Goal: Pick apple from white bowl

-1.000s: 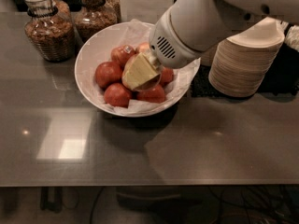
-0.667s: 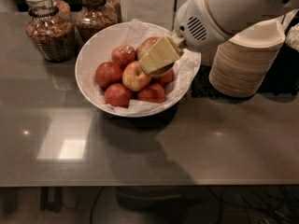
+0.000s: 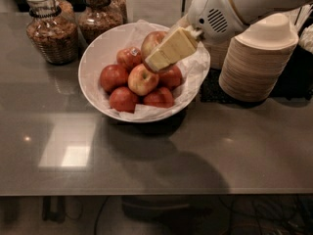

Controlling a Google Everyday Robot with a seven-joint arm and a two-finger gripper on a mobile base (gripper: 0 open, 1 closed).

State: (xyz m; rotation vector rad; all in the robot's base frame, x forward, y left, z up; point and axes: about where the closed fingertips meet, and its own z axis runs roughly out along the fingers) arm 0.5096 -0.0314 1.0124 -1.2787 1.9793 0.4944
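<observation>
The white bowl, lined with crinkled paper, stands at the back middle of the grey counter and holds several apples. My gripper reaches in from the upper right, over the bowl's back half. Its broad beige finger lies across the front of the apple, a yellow-tan one with a red blush. The apple sits higher than the rest, clasped against the finger. The second finger is hidden behind it. Another pale apple lies in the bowl's middle among darker red ones.
A stack of beige disposable bowls stands right of the white bowl, under my arm. Two glass jars of granola stand at the back left. The counter's front edge runs along the bottom.
My gripper was low among the apples, then rose up and to the right with the apple. The pale apple it had covered in the bowl's middle now shows.
</observation>
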